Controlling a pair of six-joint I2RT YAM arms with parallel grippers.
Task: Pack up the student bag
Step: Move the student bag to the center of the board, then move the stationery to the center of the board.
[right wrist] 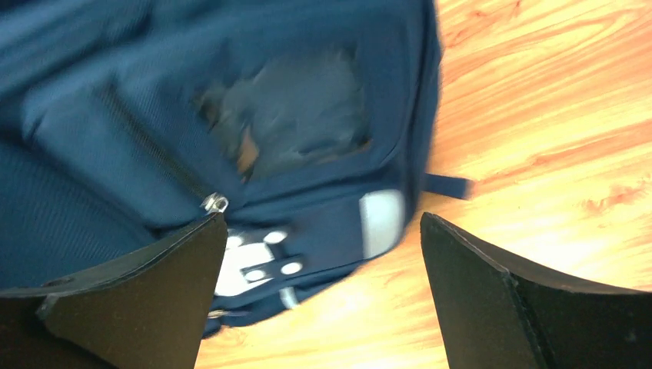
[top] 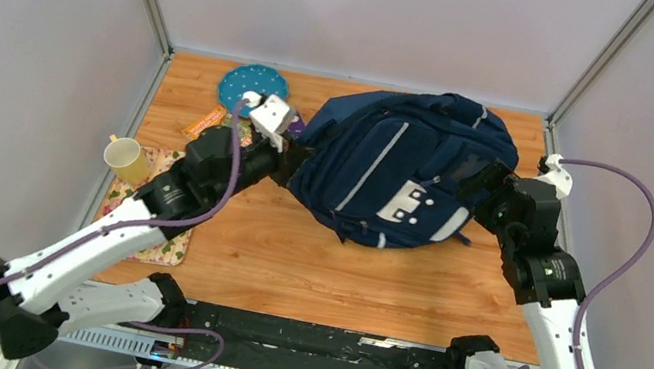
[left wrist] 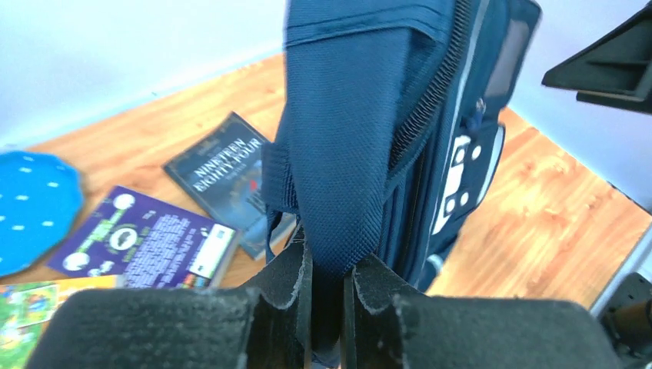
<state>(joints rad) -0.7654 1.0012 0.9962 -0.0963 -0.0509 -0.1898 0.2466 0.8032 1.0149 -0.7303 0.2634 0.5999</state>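
The navy student bag (top: 402, 167) is held up over the wooden table at the back middle, front pockets, grey stripe and white patch facing up. My left gripper (top: 288, 159) is at its left end, shut on a fold of the bag's navy fabric (left wrist: 338, 192), which stands up between the fingers (left wrist: 288, 280). My right gripper (top: 480, 186) is open at the bag's right side; in the right wrist view the bag (right wrist: 192, 138) fills the upper left and the white patch (right wrist: 254, 265) sits by the left finger (right wrist: 131, 300).
Left of the bag lie a blue dotted plate (top: 254, 85), a dark "Nineteen Eighty-Four" book (left wrist: 223, 173), a purple book (left wrist: 146, 246) and a colourful booklet (left wrist: 31, 304). A yellow cup (top: 125, 156) stands on a patterned mat (top: 140, 213) at the left edge. Walls enclose the table.
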